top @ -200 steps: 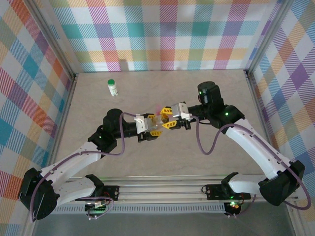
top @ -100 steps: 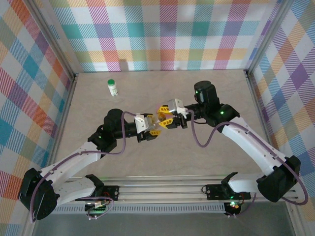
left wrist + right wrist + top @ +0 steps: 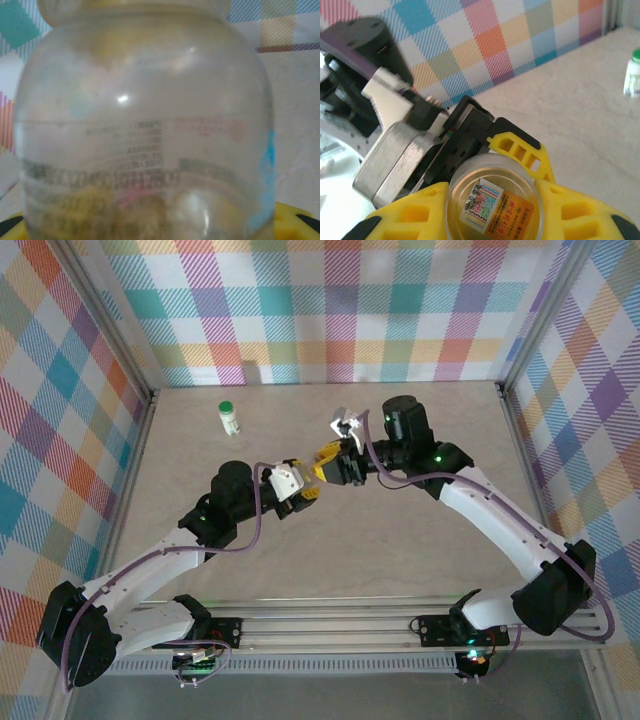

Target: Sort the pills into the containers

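Above the middle of the counter point(image 3: 420, 570), two claws meet on a small clear bottle point(image 3: 492, 200) held in the air. The left claw point(image 3: 306, 487) is clamped around its body, with pills visible inside. The right claw point(image 3: 327, 466) is clamped on one end, probably the cap. To open it well, the left should hold firm while the right twists squarely about the bottle's axis, without tipping pills out. A white bottle with green cap point(image 3: 230, 417) stands near the far left corner. Compared with a second ago, the right wrist has rolled over, and both claws sit slightly further left.
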`<state>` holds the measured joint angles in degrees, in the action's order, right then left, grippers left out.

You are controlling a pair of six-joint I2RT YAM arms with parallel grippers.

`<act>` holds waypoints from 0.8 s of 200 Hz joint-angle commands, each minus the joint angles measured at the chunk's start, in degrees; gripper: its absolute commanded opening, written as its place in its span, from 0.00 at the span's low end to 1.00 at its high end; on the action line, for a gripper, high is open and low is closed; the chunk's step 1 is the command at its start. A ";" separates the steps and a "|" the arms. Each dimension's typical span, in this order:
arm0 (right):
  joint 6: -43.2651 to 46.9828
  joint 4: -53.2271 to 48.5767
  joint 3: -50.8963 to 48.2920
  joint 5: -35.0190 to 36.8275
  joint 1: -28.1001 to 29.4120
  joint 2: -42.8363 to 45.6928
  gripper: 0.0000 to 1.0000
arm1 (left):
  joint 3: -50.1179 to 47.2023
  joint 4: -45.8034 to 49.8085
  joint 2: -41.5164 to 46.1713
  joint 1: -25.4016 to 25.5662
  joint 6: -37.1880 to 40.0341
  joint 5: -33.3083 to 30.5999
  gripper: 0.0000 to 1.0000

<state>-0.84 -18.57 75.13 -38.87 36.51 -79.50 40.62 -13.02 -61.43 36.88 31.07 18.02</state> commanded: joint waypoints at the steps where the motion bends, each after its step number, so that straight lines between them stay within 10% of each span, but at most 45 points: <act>1: -18.09 -6.55 -1.98 8.56 2.58 -5.49 0.09 | 4.47 -18.28 2.03 3.08 2.97 3.44 0.00; 78: -36.46 -1.50 0.10 23.74 3.28 -4.37 0.21 | 2.32 -17.06 -0.91 4.09 5.40 -0.86 0.00; 160: -35.79 -3.02 3.88 31.23 3.83 -3.22 0.41 | 0.60 -14.78 -3.21 4.56 6.03 1.16 0.00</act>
<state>-36.69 -19.09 77.08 -13.96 40.23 -80.47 40.60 -17.08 -66.06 37.32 32.88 8.43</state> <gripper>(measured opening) 0.410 0.512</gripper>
